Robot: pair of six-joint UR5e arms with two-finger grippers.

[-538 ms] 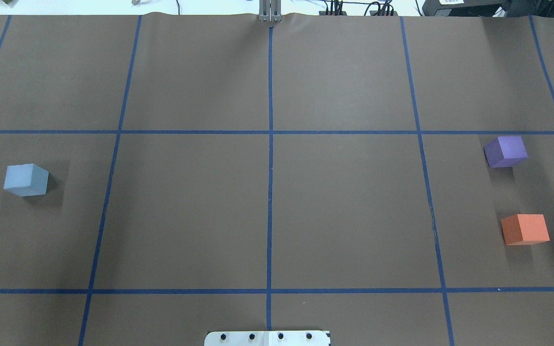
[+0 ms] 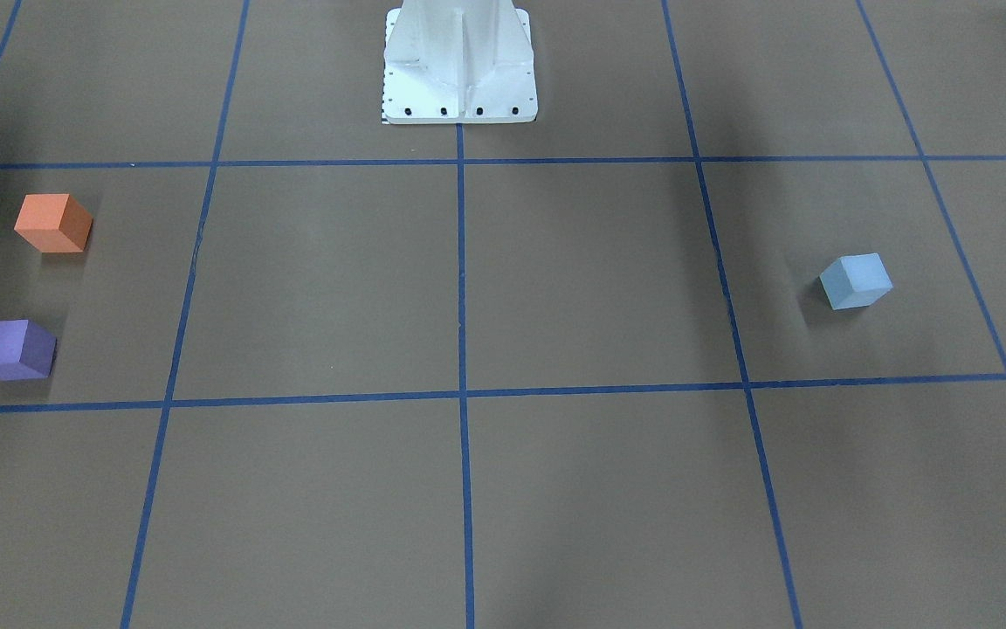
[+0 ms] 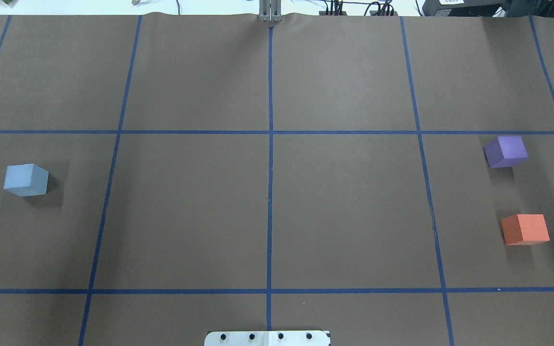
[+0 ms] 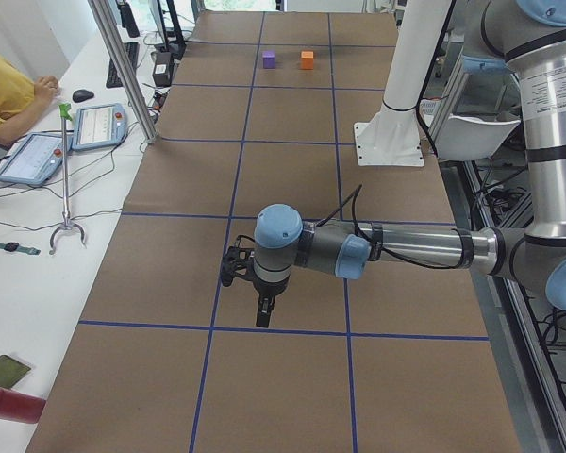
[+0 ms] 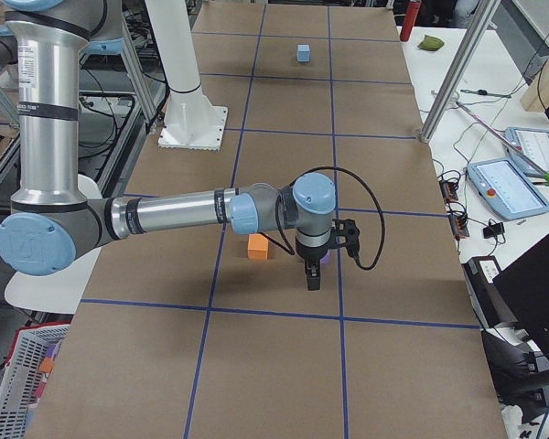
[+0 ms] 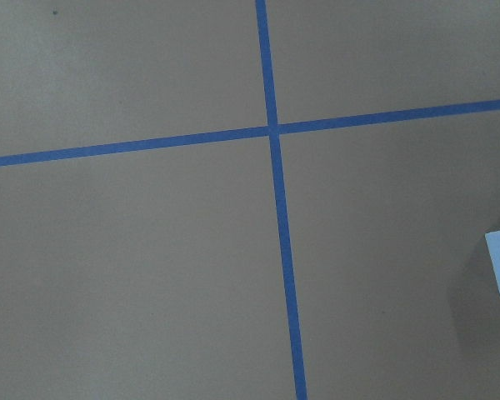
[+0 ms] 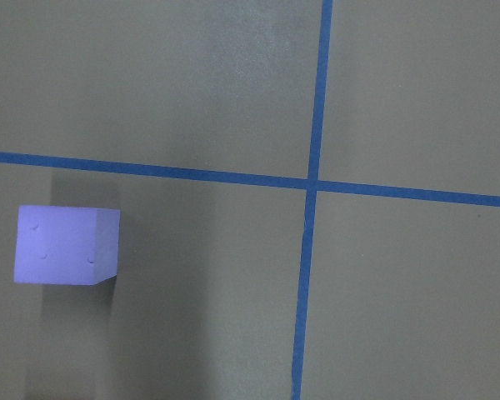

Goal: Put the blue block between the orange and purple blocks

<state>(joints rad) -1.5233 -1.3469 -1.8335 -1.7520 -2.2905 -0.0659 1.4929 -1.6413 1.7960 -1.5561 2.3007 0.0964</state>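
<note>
Nothing has shifted since the earlier overhead frame: all three blocks lie where they were. Both arms reach out level above the table (image 3: 185,216), with the left gripper (image 4: 262,317) and right gripper (image 5: 312,278) pointing down; I cannot tell how their jaws stand. The blue block (image 3: 26,179), a pale matte cube, sits on the robot's left. It is well apart from the orange block (image 3: 525,229) and, farther out, the purple block (image 3: 506,151).
</note>
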